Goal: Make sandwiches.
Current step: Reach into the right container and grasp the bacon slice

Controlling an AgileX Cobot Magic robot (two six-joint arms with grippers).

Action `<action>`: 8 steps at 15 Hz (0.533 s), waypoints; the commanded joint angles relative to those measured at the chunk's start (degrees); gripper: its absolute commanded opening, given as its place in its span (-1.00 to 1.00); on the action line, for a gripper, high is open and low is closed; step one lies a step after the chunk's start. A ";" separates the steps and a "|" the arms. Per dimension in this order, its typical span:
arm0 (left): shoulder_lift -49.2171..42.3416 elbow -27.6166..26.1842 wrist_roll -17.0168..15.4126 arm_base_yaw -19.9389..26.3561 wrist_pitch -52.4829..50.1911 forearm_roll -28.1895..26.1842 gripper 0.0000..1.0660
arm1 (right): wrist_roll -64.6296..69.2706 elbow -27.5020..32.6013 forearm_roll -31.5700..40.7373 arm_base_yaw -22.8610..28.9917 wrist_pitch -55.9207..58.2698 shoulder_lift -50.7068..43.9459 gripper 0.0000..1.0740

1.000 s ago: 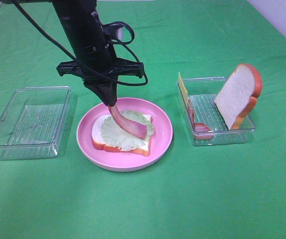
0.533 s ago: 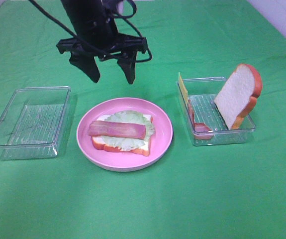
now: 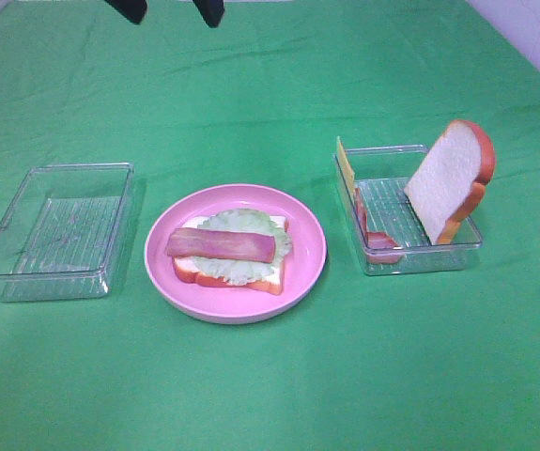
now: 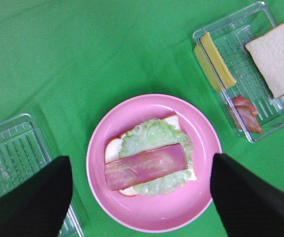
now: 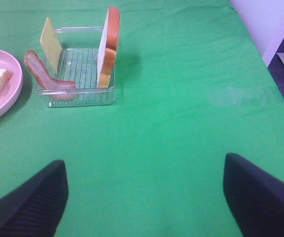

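Note:
The partly built sandwich lies on a pink plate (image 3: 309,254): a bread slice (image 3: 185,270), lettuce (image 3: 243,271) and a pink ham strip (image 3: 221,244) lying flat on top. The left wrist view shows the same ham (image 4: 145,167) and lettuce (image 4: 151,134). My left gripper (image 3: 169,8) is open and empty, high above and behind the plate, with only its fingertips showing. A second bread slice (image 3: 448,183), a cheese square (image 3: 345,162) and another ham piece (image 3: 378,241) stand in the right tray (image 3: 420,258). My right gripper (image 5: 144,163) is open and empty over bare cloth.
An empty clear tray (image 3: 58,230) sits left of the plate. Green cloth covers the table. In the right wrist view the right tray (image 5: 77,86) and the plate's edge (image 5: 3,106) lie ahead of the gripper, and the table's edge is at the far right.
My left gripper let go of the ham strip, which now lies flat on the lettuce. The gripper opened and rose away toward the back.

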 commanded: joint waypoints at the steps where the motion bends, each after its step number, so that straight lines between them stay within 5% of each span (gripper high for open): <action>1: -6.88 4.18 0.17 -0.11 4.18 1.60 0.38 | -0.92 0.23 -0.06 -0.17 -0.63 -0.63 0.50; 8: -37.93 39.25 0.11 -0.11 4.07 2.01 0.38 | -0.92 0.23 -0.06 -0.17 -0.63 -0.63 0.50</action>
